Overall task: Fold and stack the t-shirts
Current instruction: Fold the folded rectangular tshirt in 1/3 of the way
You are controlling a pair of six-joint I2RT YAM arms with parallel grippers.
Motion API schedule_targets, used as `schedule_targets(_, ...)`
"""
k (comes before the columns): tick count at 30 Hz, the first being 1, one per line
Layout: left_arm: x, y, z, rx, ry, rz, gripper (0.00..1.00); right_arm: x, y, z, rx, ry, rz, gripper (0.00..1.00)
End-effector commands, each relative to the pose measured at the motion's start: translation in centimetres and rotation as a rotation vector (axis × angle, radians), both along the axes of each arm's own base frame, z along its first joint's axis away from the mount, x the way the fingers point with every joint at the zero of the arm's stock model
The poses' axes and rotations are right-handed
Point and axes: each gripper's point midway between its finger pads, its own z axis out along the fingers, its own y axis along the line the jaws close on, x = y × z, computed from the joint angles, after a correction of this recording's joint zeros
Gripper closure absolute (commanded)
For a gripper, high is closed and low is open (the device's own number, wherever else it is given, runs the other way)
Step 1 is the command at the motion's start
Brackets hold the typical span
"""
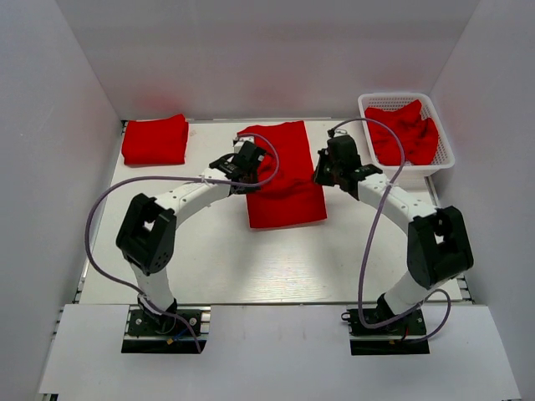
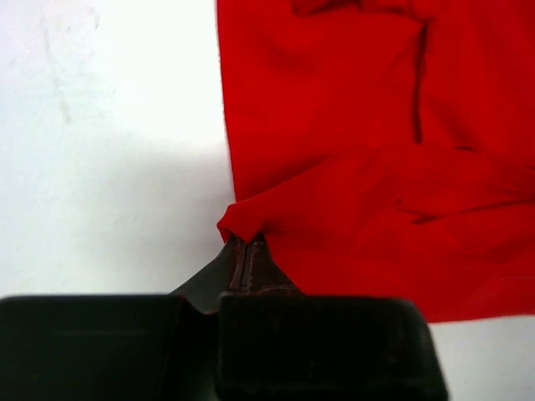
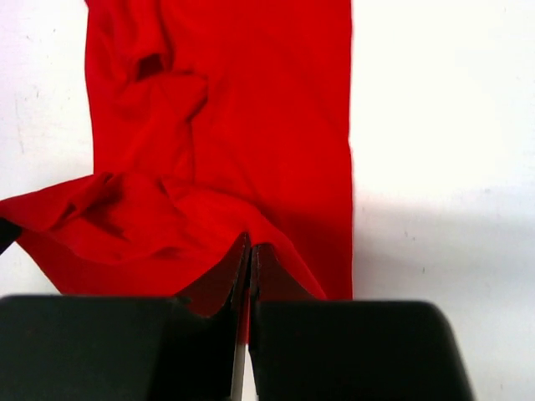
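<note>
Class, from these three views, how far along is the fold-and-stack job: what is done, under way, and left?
Done: one folded t-shirt lies at the table's far left. In hand: the left gripper and right gripper each pinch an edge of the middle t-shirt, partly folded. Left: finishing it, stacking it, then the crumpled t-shirts in the white basket.

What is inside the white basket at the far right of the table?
Crumpled red t-shirt fabric fills the basket. How many shirts lie there cannot be told, and the basket's floor under them is covered.
</note>
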Motion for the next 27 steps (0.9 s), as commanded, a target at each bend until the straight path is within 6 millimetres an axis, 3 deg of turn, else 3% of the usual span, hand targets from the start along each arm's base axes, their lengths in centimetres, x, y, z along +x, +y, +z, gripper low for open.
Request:
schedule_targets(1, 2.7, -1.5, 1.9, -0.055, -0.050, -0.045, 1.00, 2.9, 0.7, 1.9, 0.029, -0.073, 0.015, 1.00)
schedule_targets(5, 3.7, -0.4, 0.2, -0.047, -0.005, -0.019, 1.00, 4.9, 1.1, 0.7, 0.044, -0.051, 0.022, 1.00)
schedule_targets(8, 4.8, 0.2, -0.2, -0.058, -0.009, 0.001, 1.00, 6.2, 1.2, 1.3, 0.064, -0.074, 0.016, 1.00)
schedule_targets(11, 5.8, 0.3, -0.7, -0.083, -0.007, 0.004, 1.00, 7.4, 1.1, 0.5, 0.064, -0.073, 0.007, 1.00)
schedule_targets(16, 7.2, 0.1, -0.7, -0.098, -0.013, 0.001, 1.00, 8.3, 1.6, -0.5, 0.089, -0.051, 0.033, 1.00)
schedule_targets(26, 8.8, 0.1, -3.3, -0.116, 0.011, -0.005, 1.00, 9.8, 1.9, -3.1, 0.105, -0.017, 0.041, 1.00)
schedule_targets(27, 9.0, 0.6, -3.3, -0.110, 0.010, -0.001, 1.00, 10.6, 1.7, -2.7, 0.115, -0.045, 0.034, 1.00)
